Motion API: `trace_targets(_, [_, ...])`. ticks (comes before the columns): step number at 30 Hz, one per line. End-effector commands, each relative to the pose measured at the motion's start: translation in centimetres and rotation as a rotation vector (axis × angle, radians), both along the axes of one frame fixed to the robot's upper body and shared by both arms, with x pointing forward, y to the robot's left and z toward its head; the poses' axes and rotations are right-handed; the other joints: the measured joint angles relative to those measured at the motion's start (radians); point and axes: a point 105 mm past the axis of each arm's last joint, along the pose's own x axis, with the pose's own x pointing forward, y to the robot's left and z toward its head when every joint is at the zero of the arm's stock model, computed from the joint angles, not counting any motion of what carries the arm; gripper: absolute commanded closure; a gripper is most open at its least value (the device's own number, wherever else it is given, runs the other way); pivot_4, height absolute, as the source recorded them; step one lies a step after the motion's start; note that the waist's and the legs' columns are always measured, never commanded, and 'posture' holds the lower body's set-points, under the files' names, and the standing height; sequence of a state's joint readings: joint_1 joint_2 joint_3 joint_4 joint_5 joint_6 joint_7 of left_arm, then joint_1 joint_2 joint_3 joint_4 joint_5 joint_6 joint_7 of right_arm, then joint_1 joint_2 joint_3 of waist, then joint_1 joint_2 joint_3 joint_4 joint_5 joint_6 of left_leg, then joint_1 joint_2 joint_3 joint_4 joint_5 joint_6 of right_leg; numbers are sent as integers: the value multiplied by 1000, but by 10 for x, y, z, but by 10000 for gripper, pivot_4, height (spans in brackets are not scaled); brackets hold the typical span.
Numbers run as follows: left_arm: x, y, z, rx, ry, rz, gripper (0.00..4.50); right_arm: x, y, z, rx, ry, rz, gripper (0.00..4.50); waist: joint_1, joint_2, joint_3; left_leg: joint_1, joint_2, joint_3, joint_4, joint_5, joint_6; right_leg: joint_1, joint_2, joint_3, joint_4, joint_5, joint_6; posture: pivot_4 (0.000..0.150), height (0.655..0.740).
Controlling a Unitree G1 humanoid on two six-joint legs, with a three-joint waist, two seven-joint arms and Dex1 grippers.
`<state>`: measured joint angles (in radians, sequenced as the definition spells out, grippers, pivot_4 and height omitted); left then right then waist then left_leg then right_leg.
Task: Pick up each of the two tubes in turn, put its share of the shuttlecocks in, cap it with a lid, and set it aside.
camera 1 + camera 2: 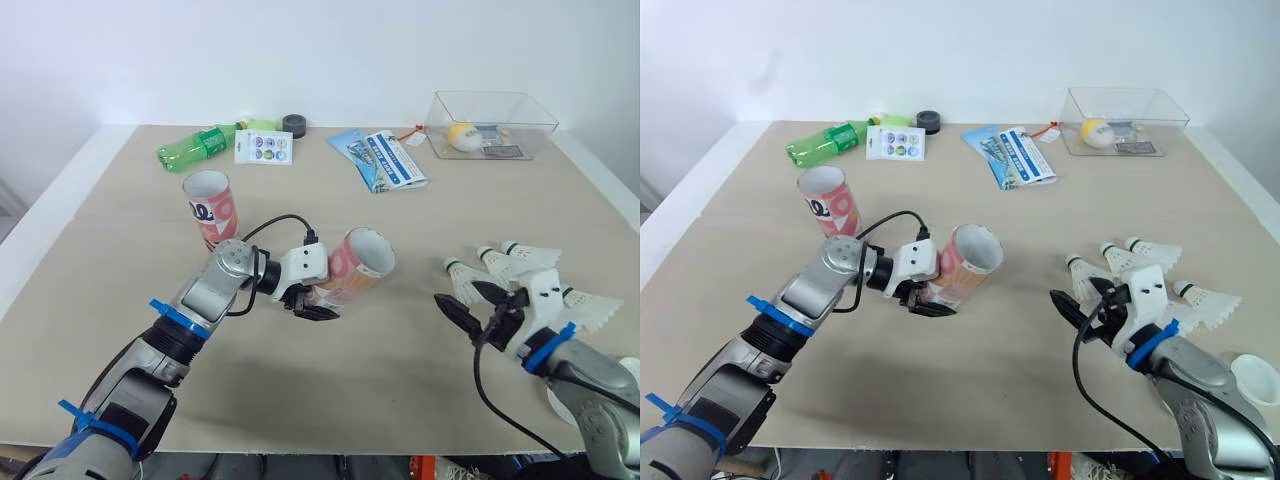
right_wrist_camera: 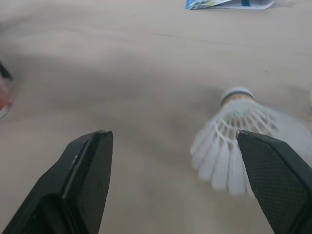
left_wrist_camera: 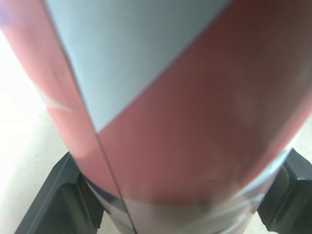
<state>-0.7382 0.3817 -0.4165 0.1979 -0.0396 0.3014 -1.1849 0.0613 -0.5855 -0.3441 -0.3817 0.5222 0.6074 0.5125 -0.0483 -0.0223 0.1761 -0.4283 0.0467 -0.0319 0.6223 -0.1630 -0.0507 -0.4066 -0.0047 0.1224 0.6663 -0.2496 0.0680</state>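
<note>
A pink and white tube point(image 1: 355, 265) is tilted off the table with its open mouth facing right and away, and my left gripper point(image 1: 312, 302) is shut on its lower end. In the left wrist view the tube point(image 3: 170, 97) sits between both fingers point(image 3: 53, 195). The second tube point(image 1: 208, 205) stands upright behind my left arm. Several white shuttlecocks point(image 1: 500, 262) lie on the table at the right. My right gripper point(image 1: 470, 312) hovers open just in front of them, and one shuttlecock point(image 2: 234, 141) lies close by its right finger point(image 2: 275, 175). A white lid point(image 1: 1255, 378) lies near the table's front right edge.
Along the back of the table lie a green bottle point(image 1: 195, 147), a sticker card point(image 1: 264, 147), a black roll point(image 1: 294, 124), blue leaflets point(image 1: 380, 158) and a clear box point(image 1: 490, 125) holding a yellow ball. Bare tabletop point(image 1: 400, 350) spans the space between my arms.
</note>
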Motion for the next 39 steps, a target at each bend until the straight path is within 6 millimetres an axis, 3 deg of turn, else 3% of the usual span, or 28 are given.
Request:
trace_targets(1, [-2,1,5,-1,-35,-10,11511,9,-6,1,-12,-21,-43,1459,0,0,0,0,0,0,0,0,0,0,0,0,0,0,0,1500,7400])
trace_targets(8, [-2,1,5,-3,-39,1,11511,29,-9,-4,-22,-31,-86,1459,0,0,0,0,0,0,-1,0,0,0,0,0,0,0,0,1500,7400])
trace_targets(12, [-1,2,4,3,-51,2,11511,38,-9,-3,-37,-52,-102,18146,0,0,0,0,0,0,-1,0,0,0,0,0,0,0,1,1500,7400])
trace_targets(14, [-1,2,4,5,-55,3,11511,40,-9,-3,-43,-56,-100,29934,0,0,0,0,0,0,-1,0,0,0,0,0,0,0,1,1500,7400])
trace_targets(17, [0,1,5,2,-56,4,11511,42,-9,-3,-53,-60,-97,44000,0,0,0,0,0,0,-1,0,0,0,0,0,0,0,1,1500,7400])
trace_targets(21, [1,2,5,0,-58,7,11511,42,-7,0,-111,-78,-67,44636,0,0,0,0,0,0,-1,0,0,0,0,0,0,0,1,1500,7400])
trace_targets(25, [4,3,4,7,-61,12,11511,40,5,22,-181,-161,26,44636,0,0,0,0,0,0,-1,0,0,0,0,0,0,0,1,1500,7400])
trace_targets(28, [8,6,5,14,-65,20,11511,32,30,80,-356,-381,257,44636,0,0,0,0,0,0,-1,0,0,0,0,0,0,0,1,1500,7400])
trace_targets(33, [13,8,3,18,-56,40,11511,3,56,146,-677,-644,632,44636,-4,2,1,1,-1,2,0,0,0,0,0,2,0,1,2,1500,7400])
trace_targets(36, [14,7,3,16,-44,44,11511,-9,60,153,-937,-643,848,44636,-4,1,2,1,0,1,-1,0,0,0,0,2,0,0,2,1500,7400])
trace_targets(39, [14,6,3,17,-41,40,11511,-14,69,152,-1026,-639,987,44636,-4,0,2,1,0,2,-2,0,0,0,0,2,-1,-1,1,1500,7400])
